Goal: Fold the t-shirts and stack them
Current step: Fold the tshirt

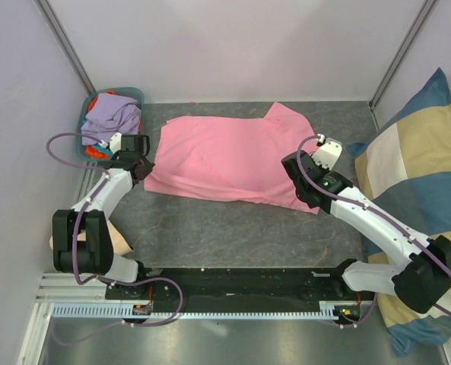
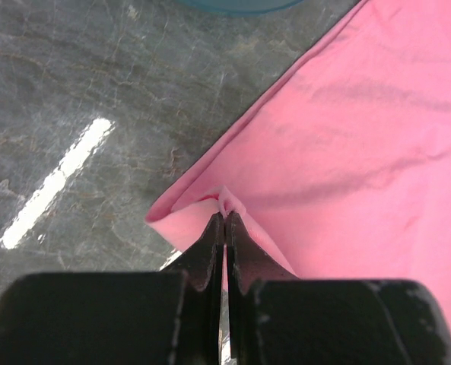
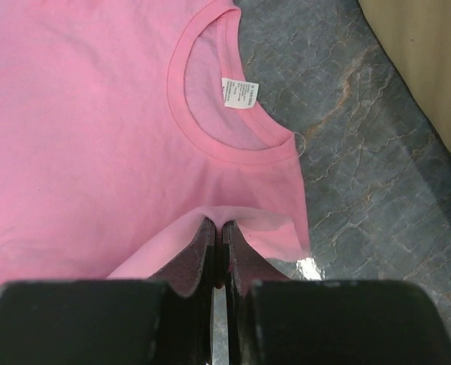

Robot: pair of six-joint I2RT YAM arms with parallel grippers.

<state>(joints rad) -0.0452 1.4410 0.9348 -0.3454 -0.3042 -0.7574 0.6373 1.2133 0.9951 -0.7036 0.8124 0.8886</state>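
- Pink t-shirt lies spread mostly flat on the desk, laid sideways with the collar end toward the right arm. I see some wrinkles but no finished fold.
- Left gripper: jaws pressed together with a small bunch of pink fabric pinched at the shirt's near-left corner, which is lifted slightly off the desk.
- Right gripper: jaws closed tight on the shirt's near edge at the shoulder, just below the collar. The white neck label faces up inside the neck.
- My read: both near corners are held, so this is the start of the first fold on the first shirt. The fold itself is not done.
- The other tees are bunched in the teal basket at the far-left corner, a lavender tee on top with orange showing under it. None of them is spread out or folded.
- I see no stack of folded shirts anywhere on the desk.
- The checked cushion sits off to the right and is not part of the job.
- Left to do, as I judge it: fold the pink shirt, set it down as the stack base, then pull, fold and stack each basket tee. Barely started.
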